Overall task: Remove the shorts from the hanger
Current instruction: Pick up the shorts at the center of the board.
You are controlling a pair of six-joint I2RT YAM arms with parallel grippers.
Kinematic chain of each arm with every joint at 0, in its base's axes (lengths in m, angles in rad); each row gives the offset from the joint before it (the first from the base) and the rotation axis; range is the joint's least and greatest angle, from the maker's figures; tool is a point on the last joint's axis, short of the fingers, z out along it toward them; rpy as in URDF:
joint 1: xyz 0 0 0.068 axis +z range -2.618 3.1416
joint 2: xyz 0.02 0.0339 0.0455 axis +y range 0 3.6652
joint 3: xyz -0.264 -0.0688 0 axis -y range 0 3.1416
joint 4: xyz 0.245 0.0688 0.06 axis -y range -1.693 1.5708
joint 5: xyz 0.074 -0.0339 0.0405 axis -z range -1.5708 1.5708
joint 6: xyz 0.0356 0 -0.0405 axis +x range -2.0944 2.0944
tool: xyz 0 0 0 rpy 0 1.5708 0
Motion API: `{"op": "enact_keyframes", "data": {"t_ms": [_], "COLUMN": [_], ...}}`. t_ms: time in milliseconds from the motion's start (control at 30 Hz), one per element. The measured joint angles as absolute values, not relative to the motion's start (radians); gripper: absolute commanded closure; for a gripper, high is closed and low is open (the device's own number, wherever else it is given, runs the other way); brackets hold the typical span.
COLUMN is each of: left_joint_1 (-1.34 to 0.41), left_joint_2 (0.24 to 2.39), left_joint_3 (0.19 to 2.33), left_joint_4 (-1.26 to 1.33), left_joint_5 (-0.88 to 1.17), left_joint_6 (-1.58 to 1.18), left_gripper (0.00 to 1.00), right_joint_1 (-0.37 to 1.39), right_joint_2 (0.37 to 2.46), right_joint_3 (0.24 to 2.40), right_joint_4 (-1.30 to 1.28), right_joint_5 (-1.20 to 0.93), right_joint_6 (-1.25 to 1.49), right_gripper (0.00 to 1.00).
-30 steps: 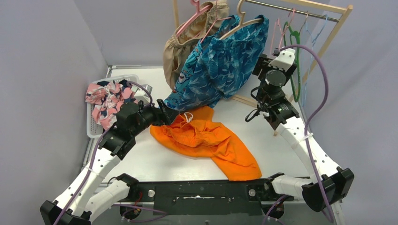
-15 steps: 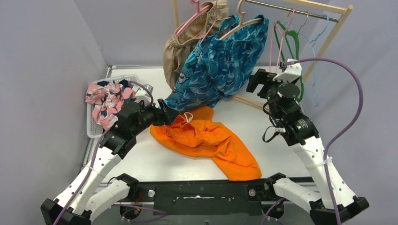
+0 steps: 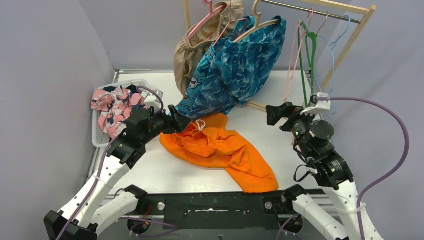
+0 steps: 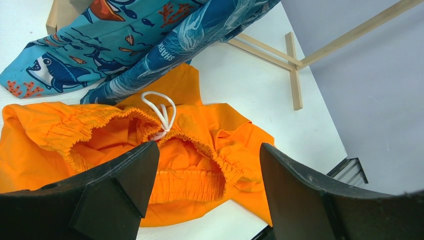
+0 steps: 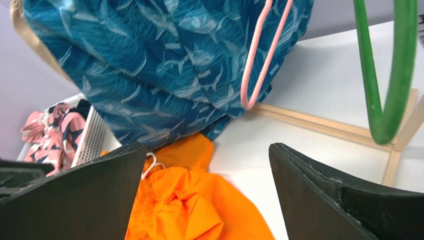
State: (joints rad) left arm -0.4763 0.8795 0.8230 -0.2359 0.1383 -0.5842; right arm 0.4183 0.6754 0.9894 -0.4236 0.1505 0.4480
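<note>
Task roughly half done, by my reading.

Off the hangers:
- Plain orange fabric shorts (image 3: pixel 220 152) lay crumpled on the white tabletop (image 3: pixel 150 175), waistband and white drawstring facing the left arm.
- Pink shorts with navy shark print (image 3: pixel 112 107) sat heaped in the white slatted basket (image 3: pixel 97 137) at the left edge of the tabletop.
- On the wooden rack (image 3: pixel 357 27), three bare wire hangers hung to the right: pink (image 3: pixel 291 65), green (image 3: pixel 304 65) and pale blue (image 3: pixel 334 45).

Still hung:
- Tan gathered-waist shorts (image 3: pixel 187 55) on a pink hanger at the rack's left end.
- Turquoise shorts with shark and fish print (image 3: pixel 200 85), just in front of the tan pair. I could not tell which hanger carried them.
- Dark teal-blue shark-print shorts (image 3: pixel 252 55) on a wooden hanger (image 3: pixel 260 22). The lower hems of both blue pairs drooped down to the tabletop, touching the top edge of the orange pair.

Claws:
- Left claw (image 4: pixel 209 146) had its jaws wide apart and gripped nothing. It hovered high over the orange waistband, right beside the hem of the turquoise pair.
- Right claw (image 5: pixel 207 147) was also spread and empty. It was high above the tabletop, beside the bare hangers, pointing towards the blue pairs.

Remaining, as I judged it, were three pairs to come off. The dark teal-blue pair looked closest to the right claw.
</note>
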Motion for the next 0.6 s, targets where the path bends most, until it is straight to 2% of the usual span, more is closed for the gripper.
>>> {"op": "enact_keyframes", "data": {"t_ms": [400, 600], "left_joint_1": [-0.476, -0.476], "left_joint_2": [0.887, 0.912], "left_joint_3": [0.823, 0.823], "left_joint_4": [-0.259, -0.3], "left_joint_5": [0.1, 0.052], "left_joint_6": [-0.593, -0.6], "left_gripper": [0.26, 0.26], "right_joint_1": [0.418, 0.456], "right_joint_2": [0.568, 0.749], "right_joint_3": [0.872, 0.819], "right_joint_4": [-0.456, -0.422], "right_joint_5": [0.007, -0.165], "right_joint_6": [0.575, 0.625], "right_gripper": [0.04, 0.07]}}
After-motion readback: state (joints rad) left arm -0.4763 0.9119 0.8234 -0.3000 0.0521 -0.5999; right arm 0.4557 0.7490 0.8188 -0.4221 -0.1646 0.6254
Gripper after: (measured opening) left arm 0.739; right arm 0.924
